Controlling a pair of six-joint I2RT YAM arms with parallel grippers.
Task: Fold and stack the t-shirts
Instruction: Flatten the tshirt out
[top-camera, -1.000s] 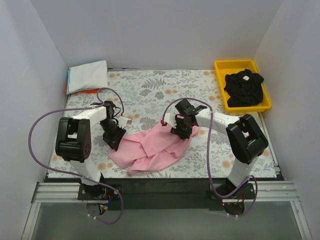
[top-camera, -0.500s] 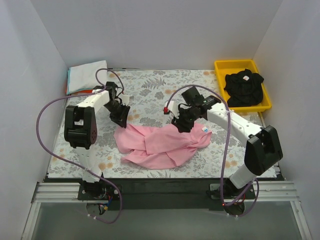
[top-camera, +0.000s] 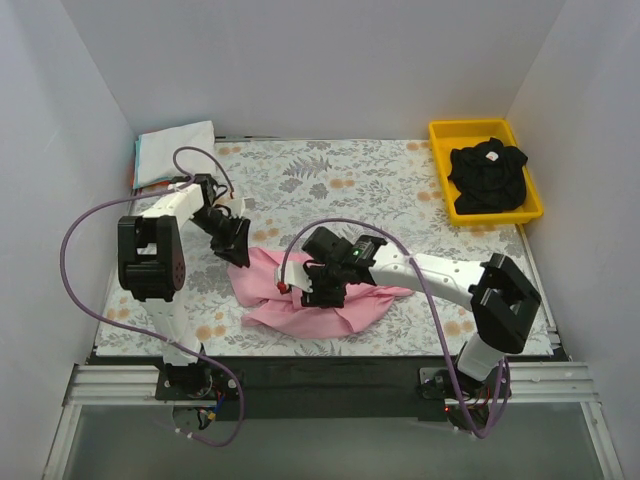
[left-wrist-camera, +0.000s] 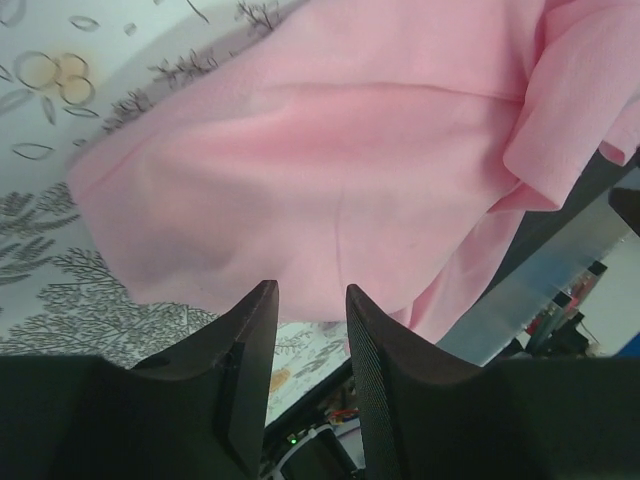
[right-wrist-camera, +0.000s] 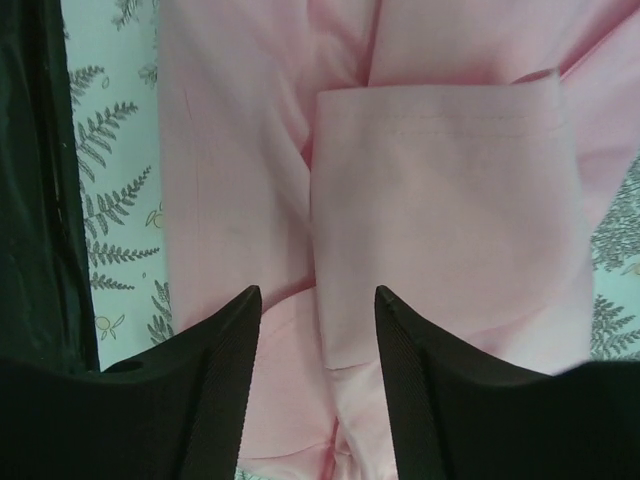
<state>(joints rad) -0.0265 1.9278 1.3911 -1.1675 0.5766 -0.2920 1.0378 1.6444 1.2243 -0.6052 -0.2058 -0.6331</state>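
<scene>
Top view: one pink t-shirt (top-camera: 268, 292) lies crumpled near the bench's (top-camera: 330, 175) front edge, with bare bench beyond; one black t-shirt (top-camera: 487, 178) fills the yellow tray (top-camera: 440, 135). My two arms bend inward — left fingers (top-camera: 235, 243) at the pink shirt's far-left corner, right fingers (top-camera: 322, 288) over its middle. Wrist views: both pairs parted, holding nothing.

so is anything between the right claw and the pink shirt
Nothing visible. The right claw hangs directly over the pink shirt, jaws open, and only the shirt's folded sleeve shows in the gap.
</scene>
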